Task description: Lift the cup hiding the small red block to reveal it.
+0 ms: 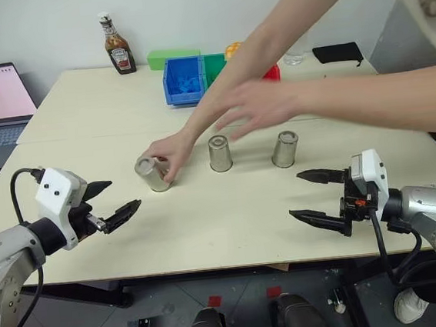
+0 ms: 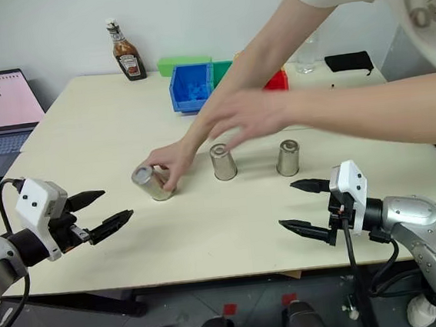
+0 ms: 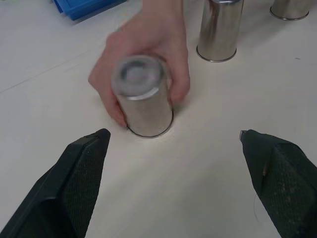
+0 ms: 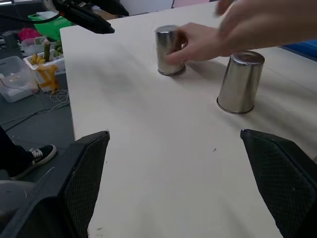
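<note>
Cream table (image 1: 231, 216) — person's hand (image 1: 172, 154) grips leftmost cup (image 1: 152, 174), arms crossing.

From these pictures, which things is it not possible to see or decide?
- Small red block: under which cup it lies; the metal walls hide it.
- Left cup: partly covered by the person's hand and blurred in the left wrist view.
- Middle cup and right cup: what is inside them.
- Red bin: mostly behind the person's arm.
</note>
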